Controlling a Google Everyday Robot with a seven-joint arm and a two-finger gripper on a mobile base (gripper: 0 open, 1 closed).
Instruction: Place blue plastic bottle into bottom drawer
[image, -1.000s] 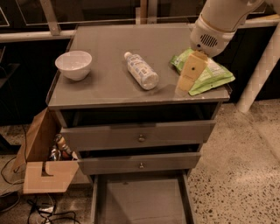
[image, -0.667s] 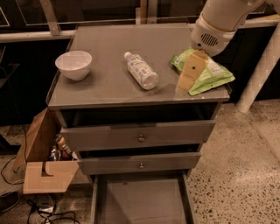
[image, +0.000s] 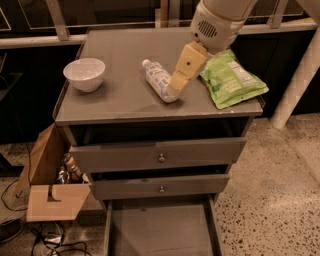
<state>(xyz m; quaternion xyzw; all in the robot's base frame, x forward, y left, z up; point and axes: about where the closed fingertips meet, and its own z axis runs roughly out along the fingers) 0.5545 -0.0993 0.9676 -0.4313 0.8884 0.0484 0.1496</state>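
The blue plastic bottle (image: 156, 77) lies on its side on the grey cabinet top (image: 120, 95), white cap pointing away, near the middle. My gripper (image: 173, 90) reaches down from the upper right and its tan tip is over the bottle's near end, well above it. The bottom drawer (image: 160, 227) is pulled out at the foot of the cabinet, a shallow grey tray with nothing visible in it.
A white bowl (image: 85, 74) stands at the left of the top. A green snack bag (image: 231, 80) lies at the right edge. The two upper drawers (image: 160, 158) are slightly out. A cardboard box (image: 50, 187) with clutter and cables sits on the floor at left.
My gripper has moved left, from over the green bag to above the near end of the bottle. The bottle, bowl and bag have not moved.
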